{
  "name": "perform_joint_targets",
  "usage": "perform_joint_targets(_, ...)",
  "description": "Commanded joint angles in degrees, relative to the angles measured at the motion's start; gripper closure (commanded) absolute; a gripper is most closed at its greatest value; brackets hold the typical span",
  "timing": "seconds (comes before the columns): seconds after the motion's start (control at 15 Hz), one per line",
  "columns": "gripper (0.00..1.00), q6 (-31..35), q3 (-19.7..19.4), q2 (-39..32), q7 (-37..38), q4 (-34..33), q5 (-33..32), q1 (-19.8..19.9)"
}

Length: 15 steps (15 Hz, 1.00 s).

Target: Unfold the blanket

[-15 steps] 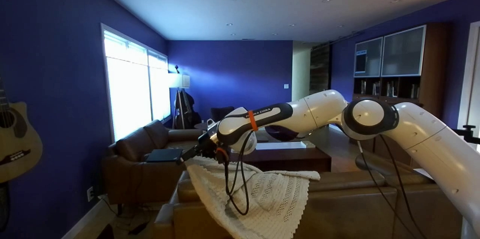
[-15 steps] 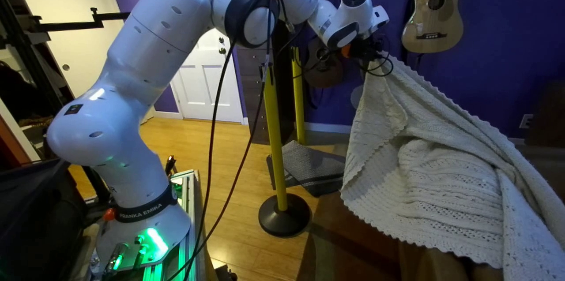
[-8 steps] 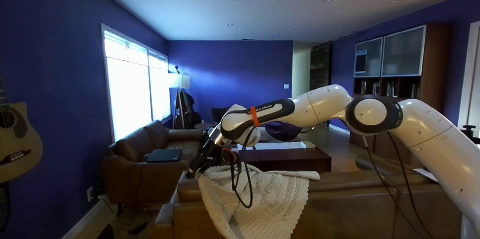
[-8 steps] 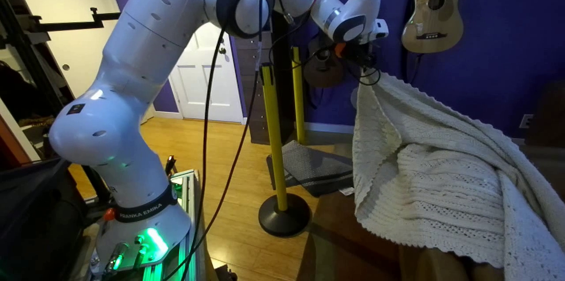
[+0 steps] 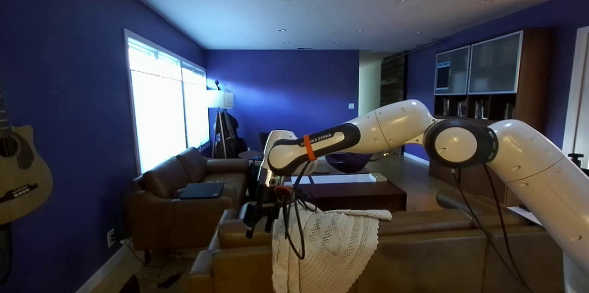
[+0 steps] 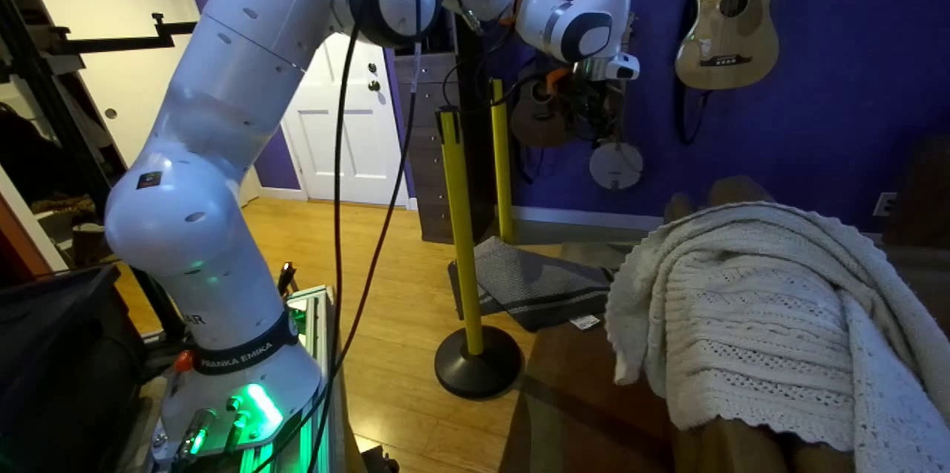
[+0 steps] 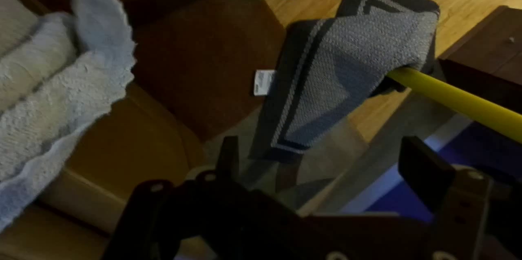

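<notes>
The off-white knitted blanket (image 5: 331, 242) lies draped over the back of the brown sofa (image 5: 428, 256), its front part hanging down. In an exterior view the blanket (image 6: 757, 317) is heaped in rumpled folds, with a scalloped edge hanging at its left. In the wrist view the blanket (image 7: 61, 109) fills the left side, with a curled edge. My gripper (image 7: 320, 145) is open, its jaws wide apart with nothing between them. In an exterior view the gripper (image 5: 259, 232) points down beside the blanket's left edge. It also shows above and left of the blanket (image 6: 597, 135), apart from it.
A yellow post (image 6: 464, 235) with a black base stands on the floor near the sofa. A grey folded mat (image 6: 534, 280) lies behind it. Guitars (image 6: 731, 35) hang on the purple wall. A dark laptop (image 5: 201, 190) rests on another sofa. A coffee table (image 5: 359, 194) stands beyond.
The gripper has let go of the blanket's raised corner, which has dropped onto the sofa. The gripper has moved lower, turned to point down and opened.
</notes>
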State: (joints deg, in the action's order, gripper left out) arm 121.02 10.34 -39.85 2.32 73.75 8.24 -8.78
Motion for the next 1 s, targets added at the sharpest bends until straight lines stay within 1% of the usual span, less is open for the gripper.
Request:
perform_joint_targets(0.0,0.0,-6.7,-5.1,-0.7,7.5,-3.0,-5.8,-4.2)
perform_joint_targets(0.07,0.0,-7.3,-6.5,-0.3,8.8,-3.1,-7.6,-4.7)
perform_joint_targets(0.2,0.0,-9.3,-8.3,1.0,11.3,-2.0,-9.2,-4.5)
perform_joint_targets(0.4,0.0,-8.5,-11.2,5.1,15.5,4.4,-10.3,-3.0)
perform_joint_targets(0.53,0.0,-6.4,-11.3,9.0,16.1,10.3,-7.7,-0.9)
perform_joint_targets(0.73,0.0,-3.2,-11.1,14.9,15.8,18.3,-6.0,1.9)
perform_joint_targets(0.93,0.0,0.5,-11.0,21.7,14.7,26.1,-5.0,3.7)
